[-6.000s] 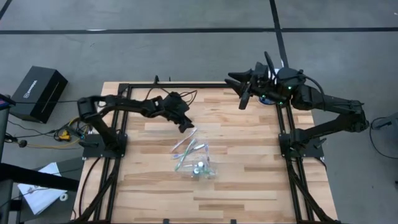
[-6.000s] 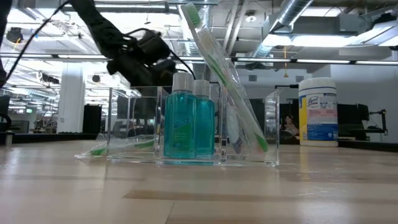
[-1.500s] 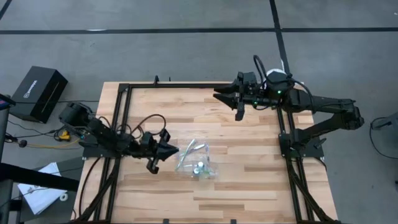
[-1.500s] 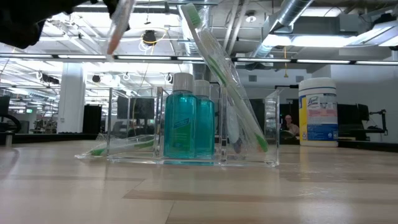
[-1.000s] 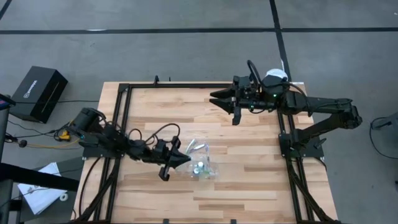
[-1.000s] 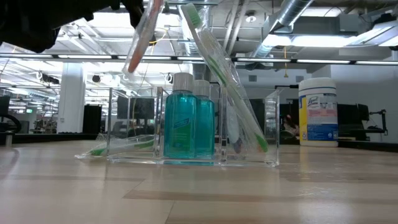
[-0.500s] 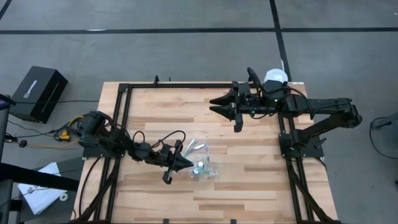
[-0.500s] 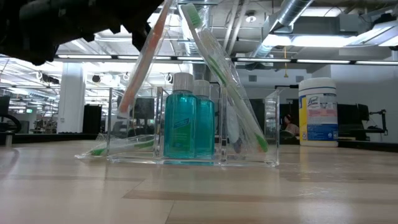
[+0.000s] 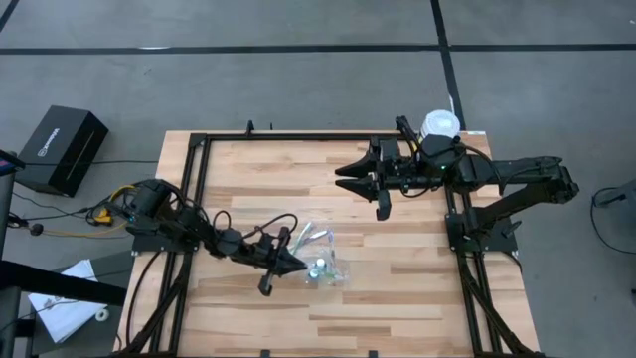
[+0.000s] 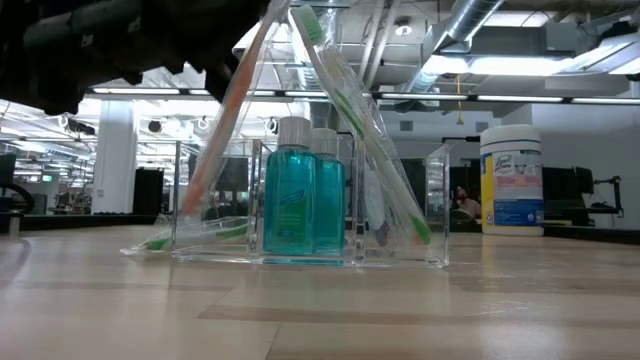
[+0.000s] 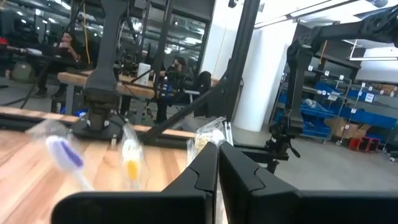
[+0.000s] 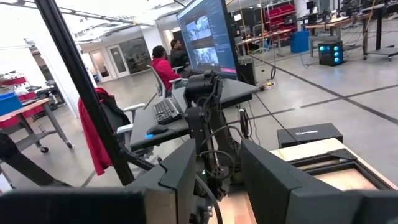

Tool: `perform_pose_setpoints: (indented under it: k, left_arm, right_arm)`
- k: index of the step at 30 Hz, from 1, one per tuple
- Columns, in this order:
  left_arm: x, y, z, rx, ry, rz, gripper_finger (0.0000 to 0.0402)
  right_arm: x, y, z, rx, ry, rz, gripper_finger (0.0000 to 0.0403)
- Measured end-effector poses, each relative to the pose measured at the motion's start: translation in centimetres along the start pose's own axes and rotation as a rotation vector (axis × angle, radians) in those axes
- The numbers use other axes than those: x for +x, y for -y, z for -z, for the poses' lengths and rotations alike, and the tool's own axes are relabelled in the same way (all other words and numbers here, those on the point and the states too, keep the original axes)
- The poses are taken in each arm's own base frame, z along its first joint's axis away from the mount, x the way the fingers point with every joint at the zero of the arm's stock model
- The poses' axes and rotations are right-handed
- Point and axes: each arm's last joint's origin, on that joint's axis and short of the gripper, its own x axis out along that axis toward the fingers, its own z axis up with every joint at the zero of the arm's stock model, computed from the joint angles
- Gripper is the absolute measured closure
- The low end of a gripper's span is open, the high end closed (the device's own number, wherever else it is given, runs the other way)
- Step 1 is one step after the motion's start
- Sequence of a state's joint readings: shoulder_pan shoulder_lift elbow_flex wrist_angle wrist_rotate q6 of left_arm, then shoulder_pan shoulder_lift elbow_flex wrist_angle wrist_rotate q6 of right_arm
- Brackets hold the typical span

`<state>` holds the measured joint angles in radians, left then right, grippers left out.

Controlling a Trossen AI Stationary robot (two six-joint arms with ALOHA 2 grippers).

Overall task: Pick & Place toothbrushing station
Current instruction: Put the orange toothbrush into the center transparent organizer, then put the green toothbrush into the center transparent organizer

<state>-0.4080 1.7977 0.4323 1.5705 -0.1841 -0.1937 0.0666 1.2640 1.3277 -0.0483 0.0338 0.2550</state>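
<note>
Two arms over wooden counter (image 9: 388, 249). Left gripper (image 9: 281, 261) just beside clear plastic organizer (image 10: 310, 205), which sits near counter centre, slightly toward front edge. Gripper clenched on a toothbrush with orange-pink handle (image 10: 222, 120); brush slanted, lower end down inside organizer's end compartment on the left-arm side, upper end hidden in the dark gripper mass at top of low view. Slant probably deliberate: lets the brush slide in past the wall and lean there once let go.

Already in organizer: two teal bottles (image 10: 303, 190) with white caps, upright side by side in middle compartment; green-accented toothbrush (image 10: 360, 120) in clear wrapper leaning on them. Another green-tipped brush (image 10: 195, 235) lying on the counter behind the organizer. Bottles look like mouthwash rather than tubes.

Right gripper (image 9: 363, 181) hovering well apart, toward far right corner of counter; fingers spread partway, nothing between them in its wrist view. Looks parked out of the way.

White wipes tub (image 10: 511, 180) at far right corner, untouched, not part of the set.

Judged step: seating the brush, release not yet done. Risk: brush tipping out over the wall on release.
</note>
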Motion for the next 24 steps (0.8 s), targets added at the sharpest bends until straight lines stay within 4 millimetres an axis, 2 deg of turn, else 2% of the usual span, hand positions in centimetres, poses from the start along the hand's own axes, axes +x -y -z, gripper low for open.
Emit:
perform_pose_setpoints:
  k: [6, 11, 16, 24]
  left_arm:
    - [-0.9, -0.3, 0.5, -0.055, -0.036, -0.009, 0.0392]
    - [-1.2, -0.7, 0.6, -0.119, -0.041, -0.033, 0.0363]
    - [-1.1, -1.0, 0.6, -0.178, -0.037, -0.046, 0.0306]
    - [-1.1, -0.9, 0.2, -0.211, -0.022, -0.046, 0.0189]
  right_arm:
    - [0.0, 0.0, 0.0, 0.000, 0.001, 0.001, 0.0285]
    - [0.0, 0.0, 0.0, 0.000, 0.001, 0.001, 0.0285]
    - [0.0, 0.0, 0.0, 0.000, 0.001, 0.002, 0.0285]
    - [0.0, 0.0, 0.0, 0.000, 0.001, 0.001, 0.0285]
